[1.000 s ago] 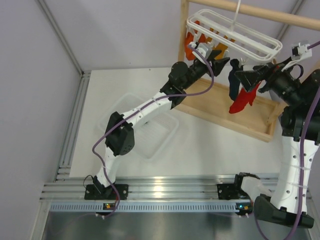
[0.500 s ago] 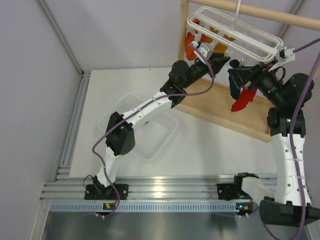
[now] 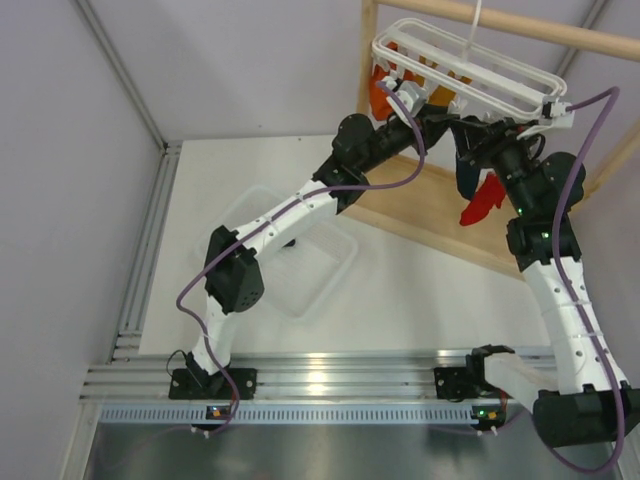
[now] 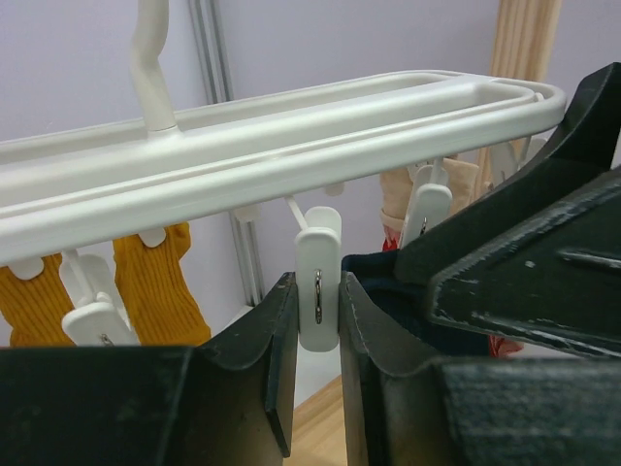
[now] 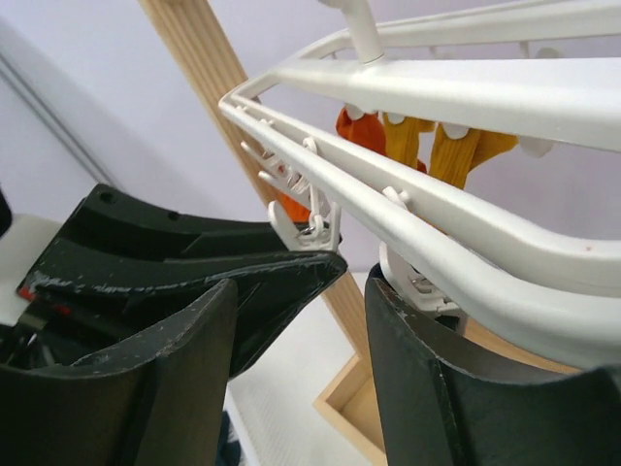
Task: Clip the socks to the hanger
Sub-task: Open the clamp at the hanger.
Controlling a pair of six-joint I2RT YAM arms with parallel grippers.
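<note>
The left gripper [image 4: 318,335] is pinched narrowly on a white clip [image 4: 318,277] that dangles from the hanger [image 4: 291,146], one finger pressing each side of it. The navy sock [image 4: 376,267] shows at the clip's 3 o'clock, just beside it. Seen from above, the right gripper [image 3: 474,135] sits under the hanger's near bar, with the navy sock and the red sock [image 3: 483,200] hanging at its 6 o'clock. Its fingers stand about half apart (nothing visibly gripped), with a second clip [image 5: 415,282] just outside one finger. Orange socks [image 5: 357,128] and yellow socks [image 5: 456,153] hang beyond, and the wooden rack [image 5: 199,53] post rises at 11 o'clock.
</note>
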